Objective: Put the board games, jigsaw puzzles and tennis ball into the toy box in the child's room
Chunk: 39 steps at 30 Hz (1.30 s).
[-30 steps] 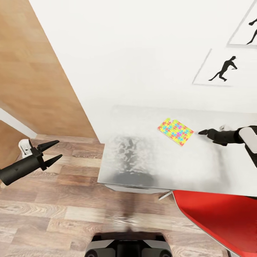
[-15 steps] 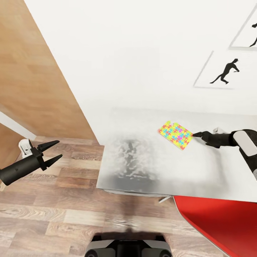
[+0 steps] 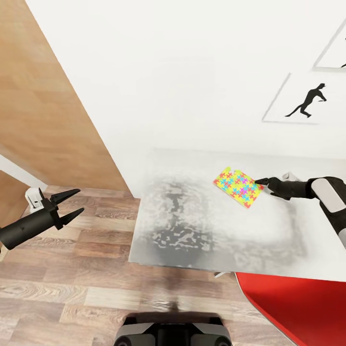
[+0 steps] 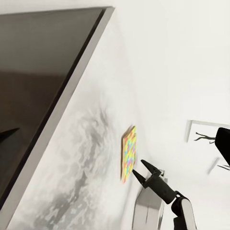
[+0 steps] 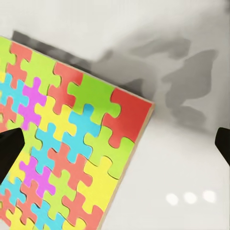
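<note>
Right tool (image 3: 263, 182) moved closer to jigsaw puzzle (image 3: 238, 186), tips spread at its edge; puzzle flat on table (image 3: 192, 230). Left tool (image 3: 72, 203) open over floor (image 3: 72, 283).

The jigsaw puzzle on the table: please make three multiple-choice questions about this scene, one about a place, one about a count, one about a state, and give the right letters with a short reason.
1. Where does the jigsaw puzzle lie?
A. on the wood floor
B. on the pale table top, near the wall
C. on the red seat

2. How many baseball-player silhouettes show in full on the wall in the head view?
A. one
B. three
C. none

3. How is the right hand?
A. shut on the puzzle
B. shut, holding nothing
C. open, its tips at the puzzle's edge

Answers: 1 B, the puzzle rests flat on the marbled top. 2 A, one full figure shows; a second poster is cut by the frame. 3 C, the right wrist view shows both finger tips spread wide apart, with the puzzle corner between them.
</note>
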Tool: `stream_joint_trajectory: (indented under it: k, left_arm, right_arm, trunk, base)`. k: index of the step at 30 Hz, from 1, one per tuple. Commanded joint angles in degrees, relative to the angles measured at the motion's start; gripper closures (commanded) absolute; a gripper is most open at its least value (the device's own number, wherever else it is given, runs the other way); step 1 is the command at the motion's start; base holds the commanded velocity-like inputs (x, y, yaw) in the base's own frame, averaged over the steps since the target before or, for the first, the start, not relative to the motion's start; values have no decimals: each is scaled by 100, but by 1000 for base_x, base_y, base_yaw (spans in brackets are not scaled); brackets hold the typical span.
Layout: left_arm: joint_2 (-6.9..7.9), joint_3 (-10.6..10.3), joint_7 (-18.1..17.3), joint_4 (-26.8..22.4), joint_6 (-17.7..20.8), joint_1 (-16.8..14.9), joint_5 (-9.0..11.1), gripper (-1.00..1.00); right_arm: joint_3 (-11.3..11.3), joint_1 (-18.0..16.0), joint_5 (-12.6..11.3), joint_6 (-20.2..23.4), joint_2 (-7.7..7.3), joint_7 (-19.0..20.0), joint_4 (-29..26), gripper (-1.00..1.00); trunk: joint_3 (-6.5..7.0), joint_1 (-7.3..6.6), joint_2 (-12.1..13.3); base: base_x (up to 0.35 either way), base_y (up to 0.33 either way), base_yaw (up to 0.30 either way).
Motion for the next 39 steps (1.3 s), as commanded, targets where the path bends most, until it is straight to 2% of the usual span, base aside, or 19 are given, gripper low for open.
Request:
stream_joint_trajectory:
  k: [1,27,39]
  left_arm:
    - [0,6,58,-4,18,-3,61,-100]
    - [-1,5,58,-4,18,-3,61,-100]
    - [-1,5,58,-4,18,-2,61,-100]
  right_arm:
    - [17,-4,34,8,-5,49,1,-100]
    - [14,1,33,-15,6,105,157,-100]
    - [17,1,34,-16,18,107,178,-100]
  trunk:
    - [-8,3,-10]
    - [-8,3,-10]
    - [-8,3,-10]
  base:
    - [16,0,0]
    - [3,0,4]
    - [0,0,199]
